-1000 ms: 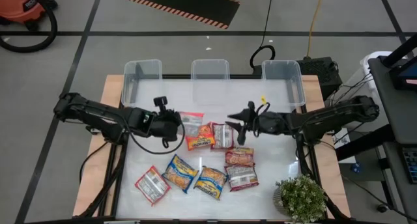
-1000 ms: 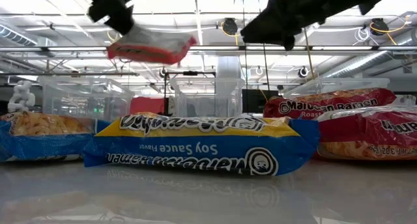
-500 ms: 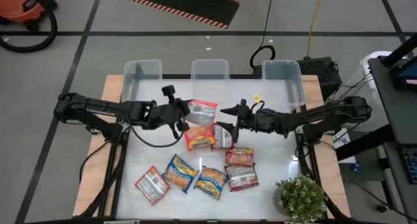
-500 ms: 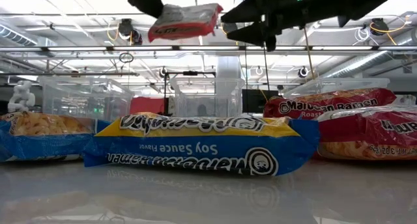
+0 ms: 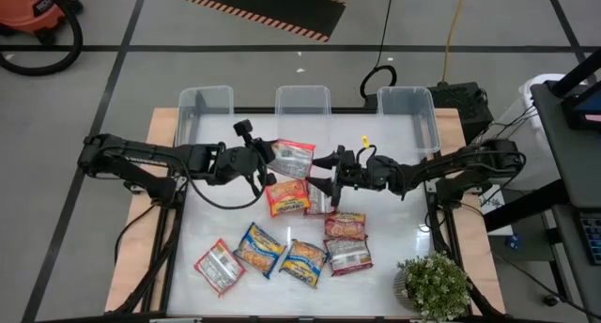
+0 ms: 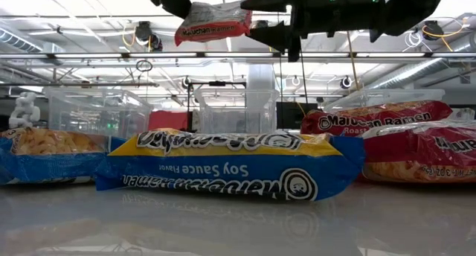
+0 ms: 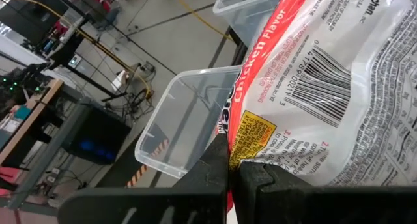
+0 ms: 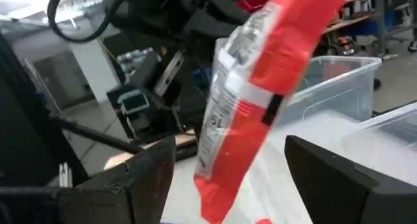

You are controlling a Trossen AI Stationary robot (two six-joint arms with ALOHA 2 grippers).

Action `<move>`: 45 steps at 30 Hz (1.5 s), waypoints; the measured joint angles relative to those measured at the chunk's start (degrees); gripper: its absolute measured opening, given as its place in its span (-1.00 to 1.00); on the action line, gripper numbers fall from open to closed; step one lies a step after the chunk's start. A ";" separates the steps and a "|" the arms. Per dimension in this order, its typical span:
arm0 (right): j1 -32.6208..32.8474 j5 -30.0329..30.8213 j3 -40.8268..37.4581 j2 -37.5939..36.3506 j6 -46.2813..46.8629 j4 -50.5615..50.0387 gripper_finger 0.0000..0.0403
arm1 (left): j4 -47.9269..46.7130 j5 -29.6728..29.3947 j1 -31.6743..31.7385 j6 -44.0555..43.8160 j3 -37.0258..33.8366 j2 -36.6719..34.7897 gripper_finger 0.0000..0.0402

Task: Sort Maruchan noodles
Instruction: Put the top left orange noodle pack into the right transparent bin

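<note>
1. Your packet in play is the orange-red Maruchan packet (image 5: 293,158), held in the air above the surface (image 5: 404,220), just short of the middle clear bin (image 5: 302,99) and between the two arms.
2. Expect it to handle as light, thin and crackly. The film looks slick and the noodle block inside is brittle, so squeeze only the sealed edge or a corner, never the middle.
3. The left wrist view shows its back: white film with a barcode, small print and an orange-red band reading "Chicken Flavor". In the low view it hangs slightly tilted, logo side showing.
4. Your left claw (image 5: 264,160) is pinched shut on one edge of that packet; in the left wrist view the two dark fingers (image 7: 251,178) meet tightly over the film.
5. Your right claw (image 5: 331,174) is spread wide and holds nothing. The packet stands edge-on between its fingers (image 8: 153,172) in the right wrist view, not yet touched. It reads as a handover being lined up.
6. If you close the right claw, take the free edge opposite the left grip, and let the left go only once the right has hold.
7. The other packets (image 5: 284,257) lie flat on the surface below: blue-and-yellow ones toward the front, maroon ones (image 5: 346,238) beside them, one orange (image 5: 287,199) under the arms.
</note>
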 joint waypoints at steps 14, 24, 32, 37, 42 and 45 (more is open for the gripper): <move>-2.81 -0.11 0.00 0.56 -0.19 2.84 0.27 | 4.52 0.65 -0.66 -1.68 0.00 0.53 -0.99; -3.61 -2.85 0.00 0.54 1.16 5.50 0.14 | 9.20 1.63 0.55 0.01 -0.04 5.70 -0.99; -5.02 -3.18 0.00 0.49 1.66 1.92 -0.02 | 10.52 1.64 -0.15 -0.17 -0.04 6.03 -0.99; -5.20 -3.71 0.00 0.49 -0.22 1.11 -0.17 | 10.66 1.37 -1.35 0.17 -0.04 5.53 -0.98; -5.59 -5.98 0.03 -0.20 -3.08 0.89 -0.33 | 10.53 1.90 -1.51 0.32 -0.04 4.74 -0.98; -5.92 -7.08 0.02 -1.40 -4.20 -0.84 -0.40 | 10.35 2.00 -1.45 -0.88 -0.02 4.62 -0.88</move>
